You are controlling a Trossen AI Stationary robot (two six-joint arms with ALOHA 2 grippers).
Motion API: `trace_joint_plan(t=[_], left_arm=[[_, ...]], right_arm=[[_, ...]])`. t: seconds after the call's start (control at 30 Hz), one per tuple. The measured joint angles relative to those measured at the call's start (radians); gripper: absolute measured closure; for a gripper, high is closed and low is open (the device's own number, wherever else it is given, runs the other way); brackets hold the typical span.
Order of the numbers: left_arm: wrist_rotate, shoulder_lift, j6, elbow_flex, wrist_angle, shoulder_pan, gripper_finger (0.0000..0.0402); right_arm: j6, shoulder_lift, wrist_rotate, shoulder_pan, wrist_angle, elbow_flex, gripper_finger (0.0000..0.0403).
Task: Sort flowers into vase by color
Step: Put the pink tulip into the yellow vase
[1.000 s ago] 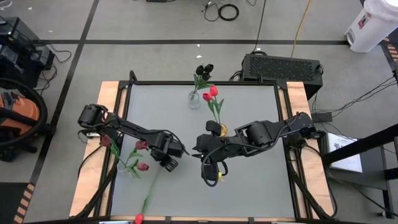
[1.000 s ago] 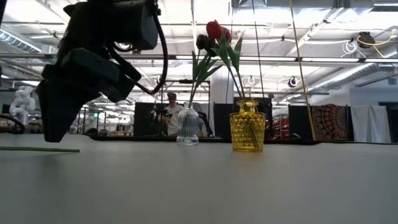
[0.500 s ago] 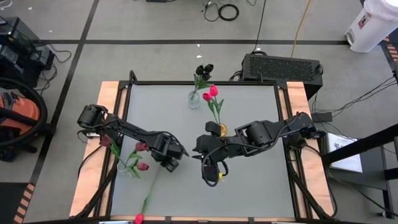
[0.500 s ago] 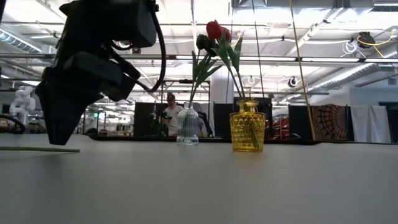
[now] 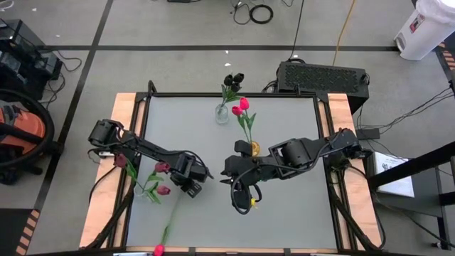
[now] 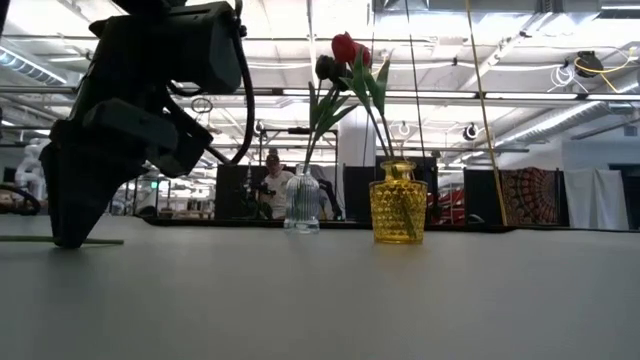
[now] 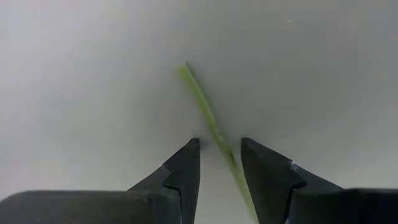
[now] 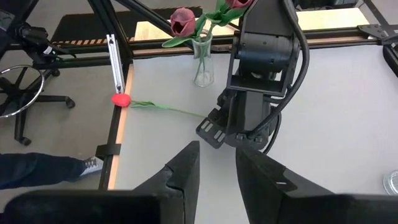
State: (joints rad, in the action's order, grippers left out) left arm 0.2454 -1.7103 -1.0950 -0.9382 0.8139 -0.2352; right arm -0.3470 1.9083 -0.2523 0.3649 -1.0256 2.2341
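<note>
A red-pink tulip lies flat on the grey table (image 5: 284, 213), its head (image 5: 158, 249) at the near edge and its thin green stem (image 7: 205, 112) running toward the middle. My left gripper (image 7: 219, 165) points down over the stem's free end. It is open, with one finger on each side of the stem, low over the table (image 6: 70, 225). My right gripper (image 8: 216, 168) hangs high over the table's middle (image 5: 240, 203), open and with nothing in it. A clear vase (image 5: 146, 190) at the left holds maroon tulips. A yellow vase (image 5: 252, 148) holds red-pink ones, and a far clear vase (image 5: 222, 112) holds dark ones.
The three vases stand upright on their bases: the yellow one just beyond the right arm, and the left one close beside my left arm (image 8: 255, 81). Wooden side rails (image 5: 106, 213) border the table. Bare table lies toward the near right.
My left gripper has sunk toward the table and come down over the free end of the lying tulip's stem, its fingers staying apart. The tulip has not moved. My right arm has kept still.
</note>
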Motion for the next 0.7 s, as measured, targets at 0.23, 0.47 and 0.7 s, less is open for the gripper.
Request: trace_joint_plan(t=[0.23,0.47,0.7], left_arm=[[0.022,0.000,-0.026,0.000,-0.042,-0.003,0.0278],[0.025,0.000,-0.026,-0.001,-0.058,-0.003,0.0278],[0.029,0.000,-0.026,-0.001,-0.056,-0.003,0.0279]], right_arm=[[0.000,0.000,-0.002,0.000,-0.001,0.000,0.0307],[0.000,0.000,-0.002,0.000,-0.001,0.000,0.0307],[0.000,0.000,-0.003,0.000,-0.002,0.000,0.0307]])
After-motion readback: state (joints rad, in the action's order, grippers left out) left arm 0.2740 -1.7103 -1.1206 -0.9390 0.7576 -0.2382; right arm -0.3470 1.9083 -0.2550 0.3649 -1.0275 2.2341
